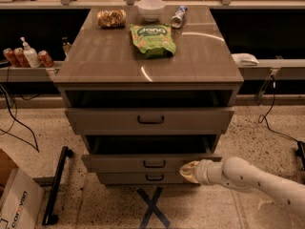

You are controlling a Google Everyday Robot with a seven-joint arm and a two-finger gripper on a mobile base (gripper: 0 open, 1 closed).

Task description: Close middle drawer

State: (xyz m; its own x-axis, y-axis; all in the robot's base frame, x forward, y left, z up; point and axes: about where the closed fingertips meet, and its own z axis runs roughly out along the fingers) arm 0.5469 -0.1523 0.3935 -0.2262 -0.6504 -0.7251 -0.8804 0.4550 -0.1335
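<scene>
The grey-brown cabinet (147,63) has three drawers. The middle drawer (119,163) stands partly pulled out, with a dark gap above its flat front and a small dark pull handle (154,164) at its centre. My gripper (188,171) comes in from the lower right on a white arm (252,181). Its tip lies against the right lower part of the middle drawer's front. The top drawer (150,120) also stands a little open. The bottom drawer front (119,178) sits further back, just below.
On the cabinet top lie a green snack bag (152,39), a white bowl (151,8), a tipped can (177,17) and a brown snack bag (111,18). A cardboard box (16,199), a black bar (57,185) and a blue tape X (151,206) are on the floor.
</scene>
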